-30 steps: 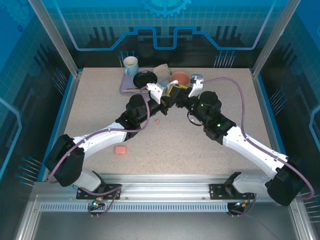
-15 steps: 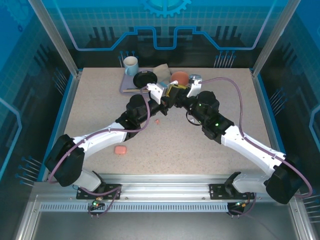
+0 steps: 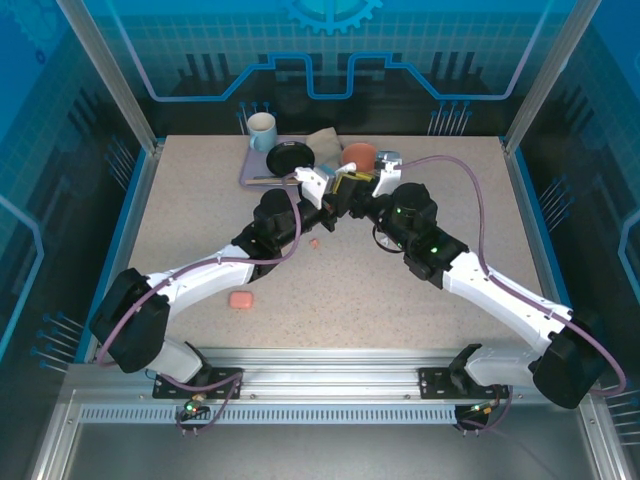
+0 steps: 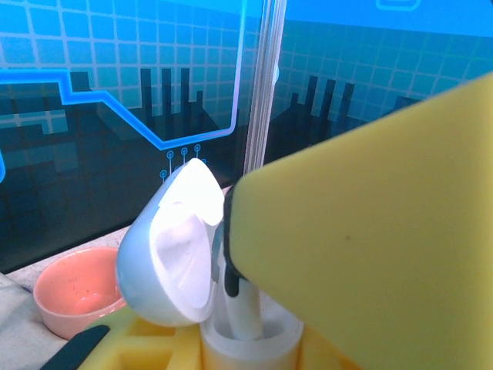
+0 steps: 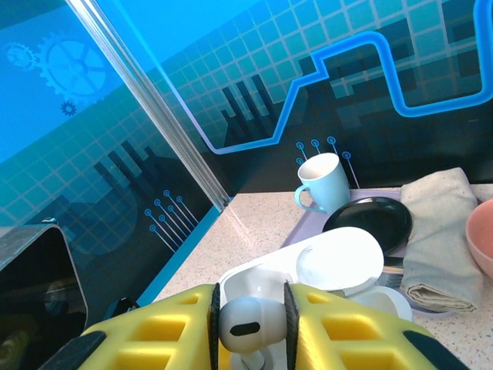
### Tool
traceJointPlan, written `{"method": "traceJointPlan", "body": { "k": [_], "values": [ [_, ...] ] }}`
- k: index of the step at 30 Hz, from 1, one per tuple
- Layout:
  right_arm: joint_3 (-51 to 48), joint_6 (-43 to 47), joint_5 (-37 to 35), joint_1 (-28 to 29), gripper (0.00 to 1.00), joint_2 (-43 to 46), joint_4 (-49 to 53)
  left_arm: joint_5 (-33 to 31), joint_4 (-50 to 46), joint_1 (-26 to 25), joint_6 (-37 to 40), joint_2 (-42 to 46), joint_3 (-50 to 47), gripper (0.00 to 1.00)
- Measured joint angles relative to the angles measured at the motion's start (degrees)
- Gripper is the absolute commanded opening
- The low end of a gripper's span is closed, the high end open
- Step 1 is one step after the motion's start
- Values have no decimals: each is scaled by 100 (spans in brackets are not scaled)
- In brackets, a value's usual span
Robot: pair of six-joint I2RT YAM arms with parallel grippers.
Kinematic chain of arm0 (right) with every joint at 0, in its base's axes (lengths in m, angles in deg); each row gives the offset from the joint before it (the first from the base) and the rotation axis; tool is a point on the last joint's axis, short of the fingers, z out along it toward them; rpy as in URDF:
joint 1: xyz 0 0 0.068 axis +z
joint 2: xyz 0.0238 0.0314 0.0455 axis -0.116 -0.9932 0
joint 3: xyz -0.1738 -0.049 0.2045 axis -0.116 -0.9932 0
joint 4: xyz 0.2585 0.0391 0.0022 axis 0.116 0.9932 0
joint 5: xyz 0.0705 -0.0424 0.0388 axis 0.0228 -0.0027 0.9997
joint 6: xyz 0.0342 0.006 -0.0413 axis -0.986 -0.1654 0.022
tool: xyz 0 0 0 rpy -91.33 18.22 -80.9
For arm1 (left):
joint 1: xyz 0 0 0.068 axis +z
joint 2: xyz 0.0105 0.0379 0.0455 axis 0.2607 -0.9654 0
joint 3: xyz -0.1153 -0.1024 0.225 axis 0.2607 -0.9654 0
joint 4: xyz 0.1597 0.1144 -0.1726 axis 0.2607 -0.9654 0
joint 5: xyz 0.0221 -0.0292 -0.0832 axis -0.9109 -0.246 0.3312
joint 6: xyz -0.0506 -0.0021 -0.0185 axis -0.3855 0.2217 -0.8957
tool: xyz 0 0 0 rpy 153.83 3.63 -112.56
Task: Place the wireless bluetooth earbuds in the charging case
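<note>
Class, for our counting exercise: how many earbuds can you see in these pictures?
1. One white earbud is pinched in the right gripper over the open white case; one pink block lies on the table. Others may be hidden inside cases.

Lettering, numbers, brands: none can be read on any surface.
Gear emblem [image 3: 331, 12]: pale blue cogwheel drawing on the back panel [image 3: 200, 60], top centre of the overhead frame, cut off by the frame's edge.
Cogwheel drawings [image 5: 73, 62]: one large with smaller ones beside it, upper left of the right wrist frame, printed on the blue wall.
Circuit trace [image 3: 300, 75]: bright blue angular line running across the back panel.
Ring-ended lines [image 5: 314, 143]: three short strokes topped by small circles, above the mug [image 5: 323, 181].
Green lights [image 3: 401, 211]: two lit dots on the right arm [image 3: 480, 280].
</note>
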Motion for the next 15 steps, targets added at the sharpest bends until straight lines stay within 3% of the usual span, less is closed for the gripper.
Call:
{"method": "traceJointPlan", "body": {
  "k": [7, 15],
  "values": [
    [0, 50, -4, 4, 31, 11, 103, 0, -17, -4, 0, -24, 0, 0],
    [26, 46, 17, 66, 48, 22, 219, 0, -87, -7, 0, -33, 0, 0]
  ]
}}
